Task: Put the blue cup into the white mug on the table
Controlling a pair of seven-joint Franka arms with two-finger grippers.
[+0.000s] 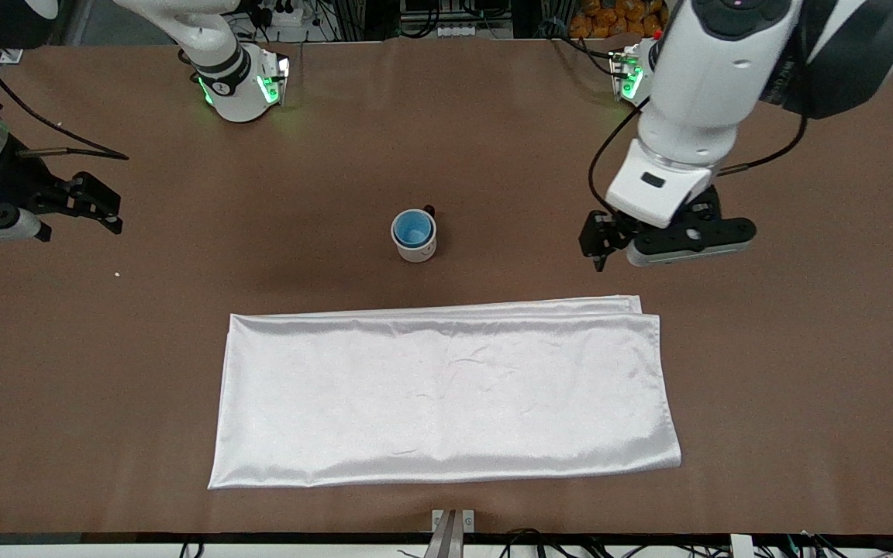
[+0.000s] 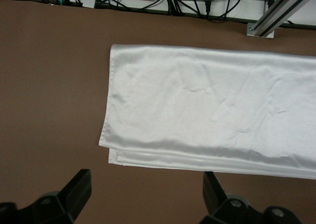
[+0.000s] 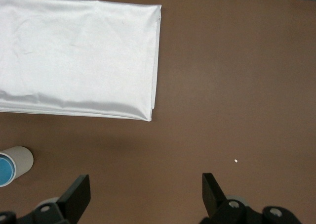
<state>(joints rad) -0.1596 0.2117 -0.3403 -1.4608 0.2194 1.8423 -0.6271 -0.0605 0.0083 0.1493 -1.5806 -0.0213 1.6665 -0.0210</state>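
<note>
Left pincer wide open, empty; right pincer same.

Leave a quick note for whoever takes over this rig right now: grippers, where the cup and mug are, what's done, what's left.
Left gripper: open, empty, over bare table toward the left arm's end.
Right gripper: open, empty, over the table at the right arm's end.
Blue cup: sitting inside the white mug, mid-table, farther from the front camera than the white cloth.
Done: cup is in the mug.
Left: nothing visible; the left arm is moving.
</note>
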